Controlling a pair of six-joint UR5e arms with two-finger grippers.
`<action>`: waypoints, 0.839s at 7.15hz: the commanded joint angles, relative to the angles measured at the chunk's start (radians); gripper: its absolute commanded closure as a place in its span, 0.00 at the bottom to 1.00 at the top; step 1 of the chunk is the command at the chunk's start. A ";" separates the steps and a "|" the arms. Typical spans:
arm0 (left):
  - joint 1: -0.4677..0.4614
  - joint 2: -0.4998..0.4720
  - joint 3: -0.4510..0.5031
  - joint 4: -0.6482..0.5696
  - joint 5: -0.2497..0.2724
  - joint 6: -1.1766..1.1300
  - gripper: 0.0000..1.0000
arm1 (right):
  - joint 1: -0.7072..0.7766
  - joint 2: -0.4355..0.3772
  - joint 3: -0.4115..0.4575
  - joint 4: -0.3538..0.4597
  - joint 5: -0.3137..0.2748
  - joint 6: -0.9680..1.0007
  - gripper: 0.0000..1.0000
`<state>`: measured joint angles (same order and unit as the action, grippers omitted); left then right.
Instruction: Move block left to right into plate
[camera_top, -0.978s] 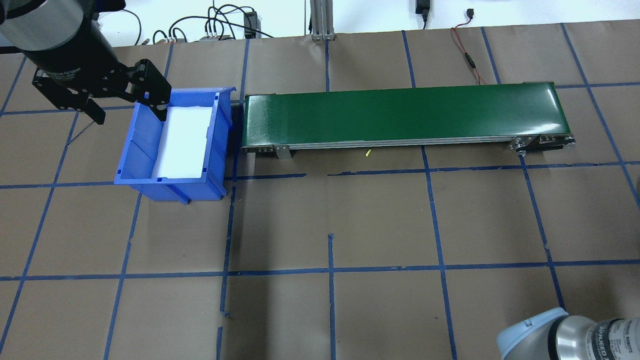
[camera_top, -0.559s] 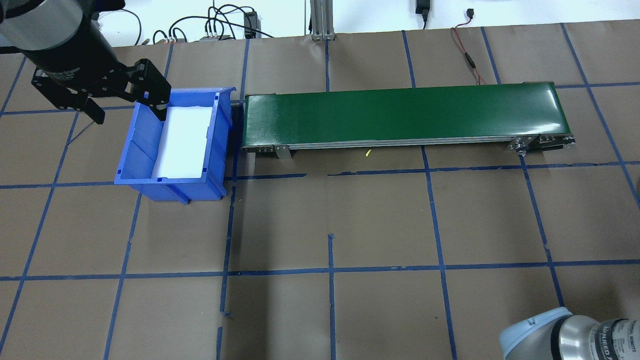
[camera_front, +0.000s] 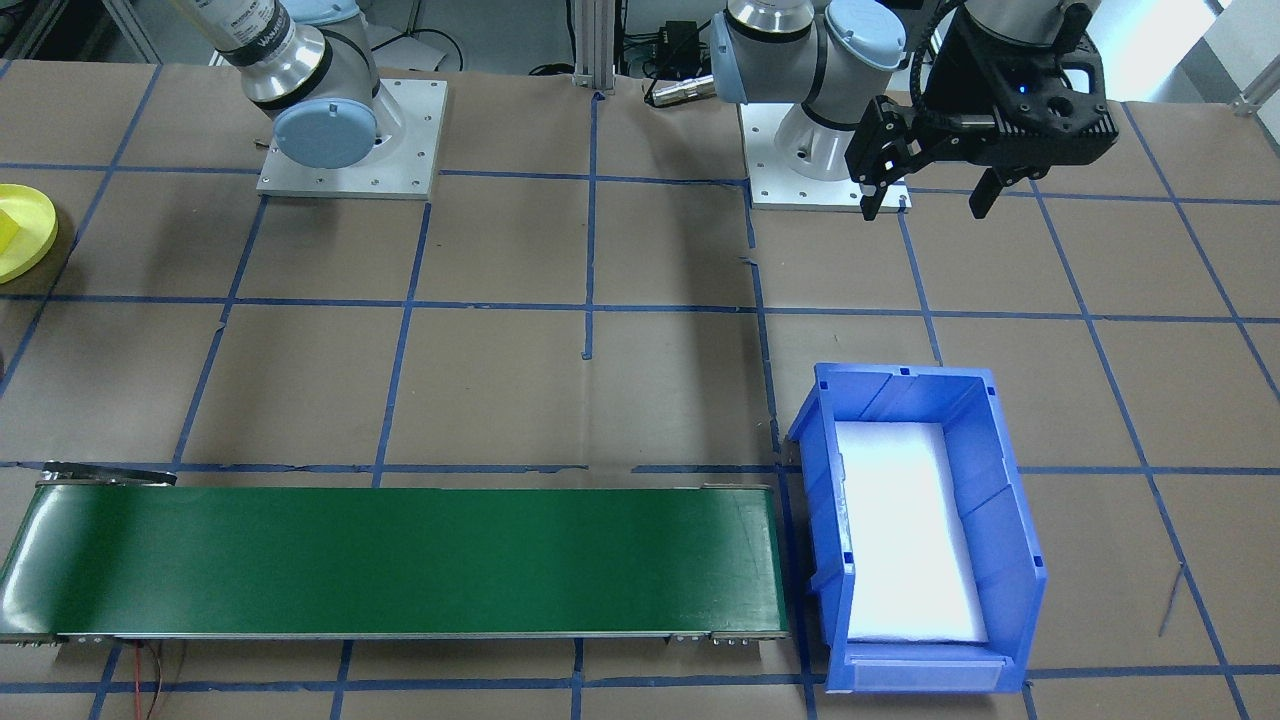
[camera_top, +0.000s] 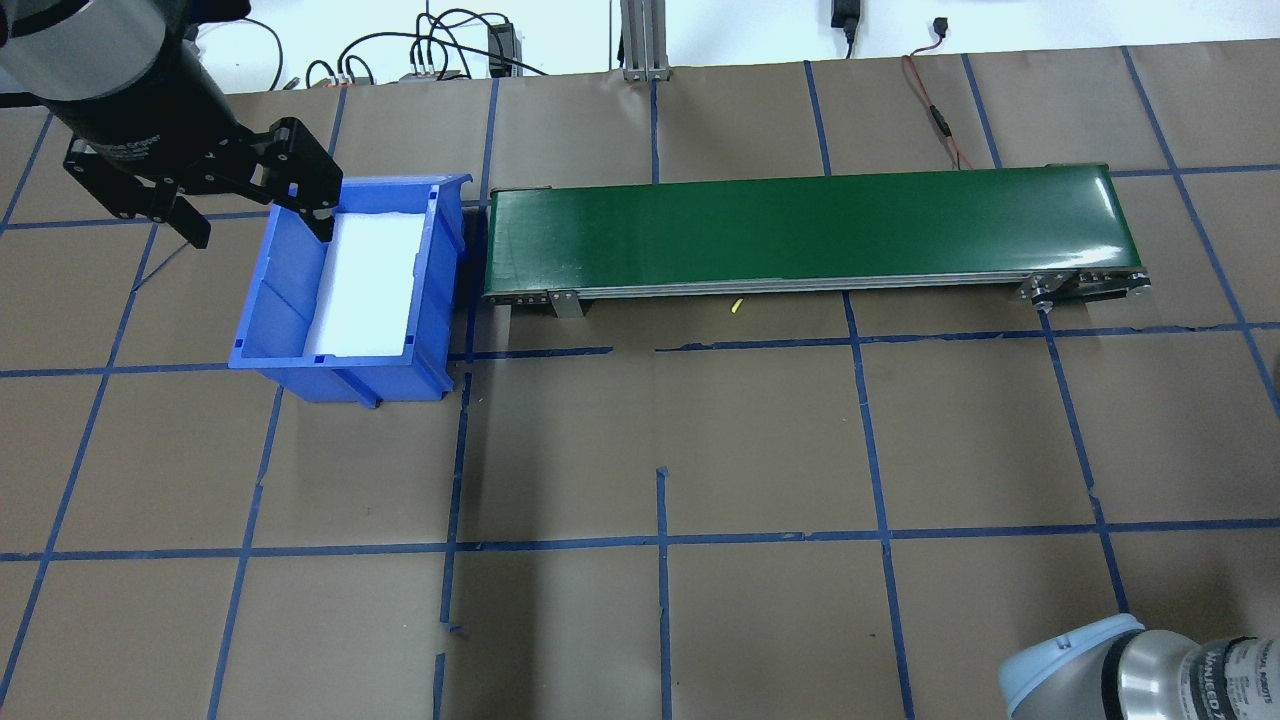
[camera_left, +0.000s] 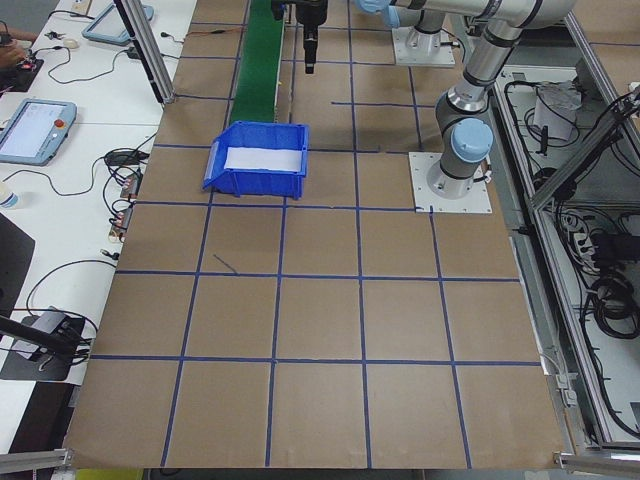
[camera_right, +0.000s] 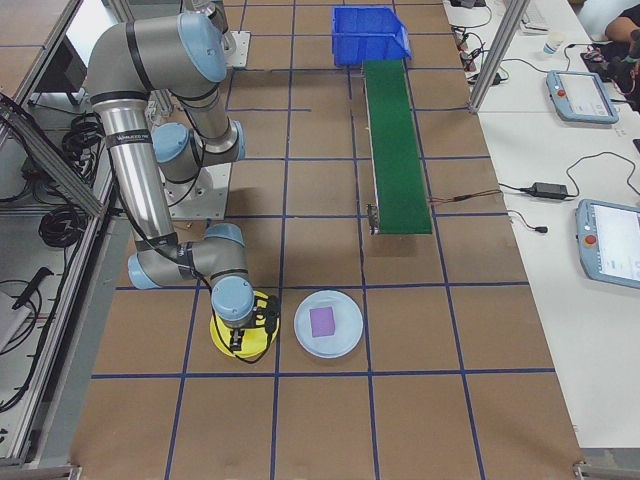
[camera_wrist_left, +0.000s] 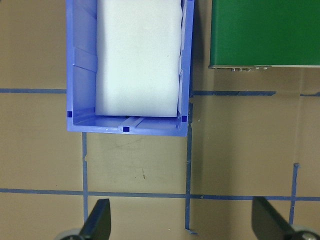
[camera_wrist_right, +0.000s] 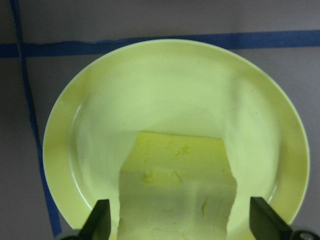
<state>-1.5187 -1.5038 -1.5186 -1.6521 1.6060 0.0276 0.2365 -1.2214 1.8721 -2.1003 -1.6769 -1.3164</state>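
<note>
Hovering right end effector (camera_wrist_right: 177, 235), fingers spread wide, directly above the yellow block (camera_wrist_right: 177, 187) resting inside the plate (camera_wrist_right: 75, 150); left end effector (camera_wrist_left: 180, 230), also wide, empty beside blue bin (camera_wrist_left: 75, 75)

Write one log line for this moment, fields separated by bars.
left claw: open, above bin edge | right claw: open over plate | block: in plate | belt: bare

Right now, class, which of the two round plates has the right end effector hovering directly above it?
The yellow plate, holding a yellow block; the white plate beside it holds a purple block.
</note>
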 joint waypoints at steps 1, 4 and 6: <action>0.000 0.000 -0.002 0.000 0.000 0.000 0.00 | 0.018 -0.039 -0.115 0.006 0.005 -0.003 0.00; 0.000 0.000 0.000 0.000 0.000 0.000 0.00 | 0.224 -0.255 -0.148 0.046 0.082 0.009 0.00; -0.003 0.000 -0.005 0.000 0.000 -0.005 0.00 | 0.370 -0.312 -0.149 0.065 0.112 0.022 0.00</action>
<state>-1.5188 -1.5033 -1.5199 -1.6521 1.6069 0.0266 0.5176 -1.4951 1.7247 -2.0503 -1.5868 -1.3035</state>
